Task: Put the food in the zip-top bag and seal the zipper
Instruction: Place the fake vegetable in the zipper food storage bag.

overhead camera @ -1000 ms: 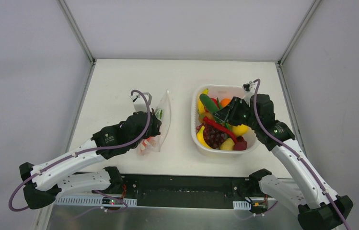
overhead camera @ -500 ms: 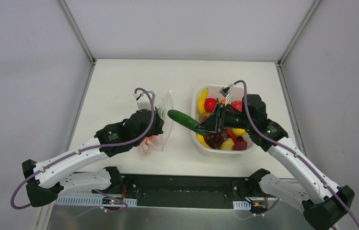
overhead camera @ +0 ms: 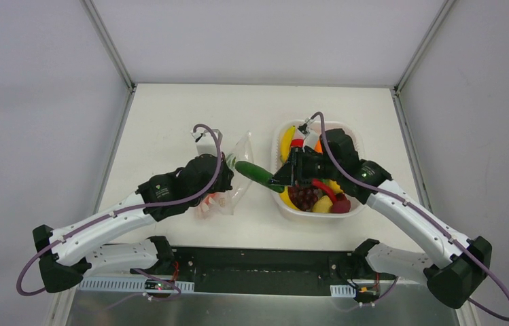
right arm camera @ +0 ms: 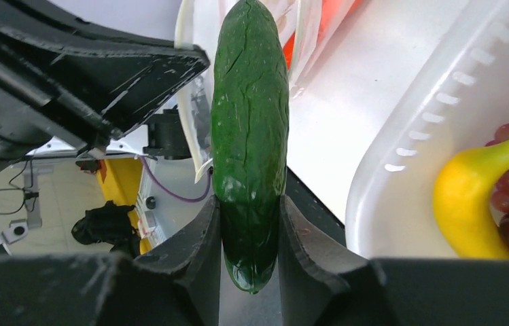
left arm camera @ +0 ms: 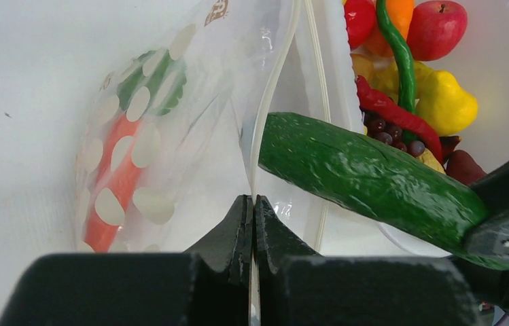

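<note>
The zip-top bag (overhead camera: 236, 192) lies left of the basket, clear with white dots, and holds an orange carrot (left arm camera: 117, 187) with a green top. My left gripper (left arm camera: 253, 202) is shut on one lip of the bag's mouth, on the zipper (left arm camera: 270, 109), and holds that lip up. My right gripper (right arm camera: 250, 227) is shut on the blunt end of a dark green cucumber (right arm camera: 250, 115). In the top view the cucumber (overhead camera: 256, 173) points left and its tip reaches the open mouth, close to the left gripper (overhead camera: 229, 174). More food fills the basket.
The white basket (overhead camera: 316, 215) at centre right holds a banana (overhead camera: 287, 140), a red apple, purple grapes (overhead camera: 304, 195), a red chilli and yellow pieces. Its near wall (right arm camera: 414, 136) is just right of the held cucumber. The two arms nearly meet between bag and basket.
My right arm lifted the cucumber out of the basket and carried it left to the bag's mouth. The left gripper stayed shut on the bag's lip, and the mouth stands wider.
</note>
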